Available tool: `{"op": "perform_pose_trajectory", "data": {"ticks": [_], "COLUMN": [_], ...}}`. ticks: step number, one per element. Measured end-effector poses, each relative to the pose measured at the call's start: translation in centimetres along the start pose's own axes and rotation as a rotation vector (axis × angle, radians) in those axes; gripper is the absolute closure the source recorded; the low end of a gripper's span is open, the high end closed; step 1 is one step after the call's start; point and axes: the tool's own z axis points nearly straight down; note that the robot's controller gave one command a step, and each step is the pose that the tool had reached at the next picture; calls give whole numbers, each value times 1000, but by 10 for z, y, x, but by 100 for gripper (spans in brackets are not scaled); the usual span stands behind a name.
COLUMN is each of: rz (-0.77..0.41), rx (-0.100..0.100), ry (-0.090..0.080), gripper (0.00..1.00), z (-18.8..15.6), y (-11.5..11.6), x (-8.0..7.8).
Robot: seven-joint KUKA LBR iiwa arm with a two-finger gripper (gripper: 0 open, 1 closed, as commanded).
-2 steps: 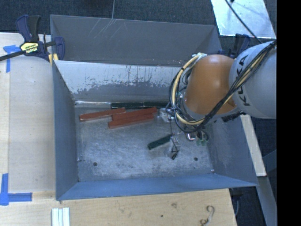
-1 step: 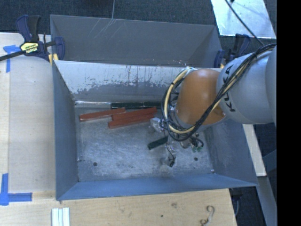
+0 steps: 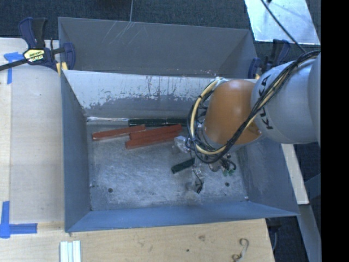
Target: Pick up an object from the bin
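Note:
My gripper (image 3: 192, 176) hangs under the arm's orange cover, low over the bin floor right of the middle. A dark green block shows between its jaws. To its left, near the back wall, lies a reddish-brown wooden block (image 3: 155, 137), its right end a short way from the gripper. A thinner reddish-brown stick (image 3: 115, 133) lies beside the block and stretches further left. Just behind both rests a slim black rod-like thing (image 3: 157, 123), along the foot of the back wall.
The arm and its cables come in from the right and cover the bin's right back part. Bare scuffed floor spreads across the front and left of the bin. The sloped walls rise close on all sides.

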Motion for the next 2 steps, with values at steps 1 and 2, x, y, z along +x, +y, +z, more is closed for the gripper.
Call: {"op": "perform_pose_trajectory", "data": {"ticks": [1,2], "rz": [0,0], "rx": [1,1], "ry": [-3,-3], "gripper": [100,100], "z": [-1,-65], "y": [0,0], "x": [-1,-2]}}
